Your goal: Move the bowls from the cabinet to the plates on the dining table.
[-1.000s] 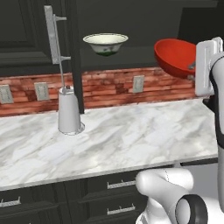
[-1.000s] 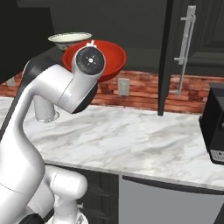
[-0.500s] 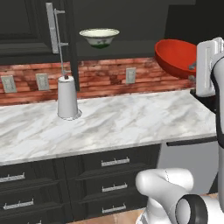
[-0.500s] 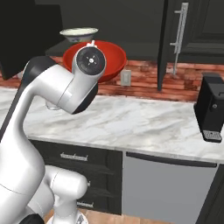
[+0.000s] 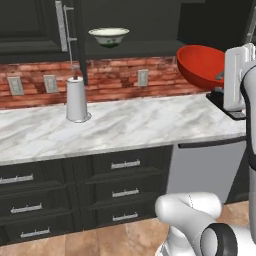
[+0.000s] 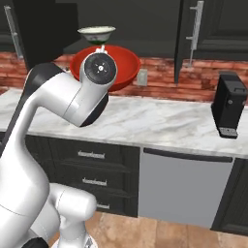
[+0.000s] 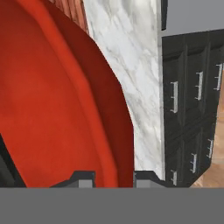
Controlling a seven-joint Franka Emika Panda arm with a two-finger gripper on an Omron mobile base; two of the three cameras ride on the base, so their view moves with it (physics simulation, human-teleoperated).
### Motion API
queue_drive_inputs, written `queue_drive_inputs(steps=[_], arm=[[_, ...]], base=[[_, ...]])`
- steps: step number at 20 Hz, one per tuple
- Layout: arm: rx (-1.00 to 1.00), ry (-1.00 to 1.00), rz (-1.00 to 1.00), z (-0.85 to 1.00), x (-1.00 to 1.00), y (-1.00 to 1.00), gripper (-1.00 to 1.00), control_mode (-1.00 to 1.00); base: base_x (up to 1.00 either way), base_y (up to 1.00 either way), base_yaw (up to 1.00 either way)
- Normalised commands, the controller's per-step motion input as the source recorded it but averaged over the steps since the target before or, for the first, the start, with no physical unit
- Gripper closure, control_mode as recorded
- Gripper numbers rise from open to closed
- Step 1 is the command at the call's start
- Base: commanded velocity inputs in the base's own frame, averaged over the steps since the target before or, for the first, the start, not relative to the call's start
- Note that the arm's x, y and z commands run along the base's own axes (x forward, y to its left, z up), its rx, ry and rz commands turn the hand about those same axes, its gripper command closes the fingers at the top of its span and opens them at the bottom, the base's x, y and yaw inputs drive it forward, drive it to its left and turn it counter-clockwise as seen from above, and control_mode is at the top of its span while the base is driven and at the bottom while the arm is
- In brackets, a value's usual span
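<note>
A home kitchen: marble counter (image 5: 125, 125) against brick wall (image 5: 115, 77), black drawers (image 5: 120, 187), coffee machine (image 6: 228, 112).

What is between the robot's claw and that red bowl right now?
Nothing visible. The gripper is already closed on the red bowl, its fingertips on either side of the rim, and the bowl hangs tilted in the air above the marble counter.
</note>
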Motion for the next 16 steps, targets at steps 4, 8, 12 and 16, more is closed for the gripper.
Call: queue_drive_inputs(steps=[4,8,12,16], arm=[[0.0,0.0,0.0,0.0,0.0,0.0,1.0,1.0],[0.0,0.0,0.0,0.0,0.0,0.0,1.0,1.0],[0.0,0.0,0.0,0.0,0.0,0.0,1.0,1.0],[0.0,0.0,0.0,0.0,0.0,0.0,1.0,1.0]], base=[[-0.62,0.0,0.0],[-0.62,0.0,0.0],[-0.62,0.0,0.0],[-0.62,0.0,0.0]])
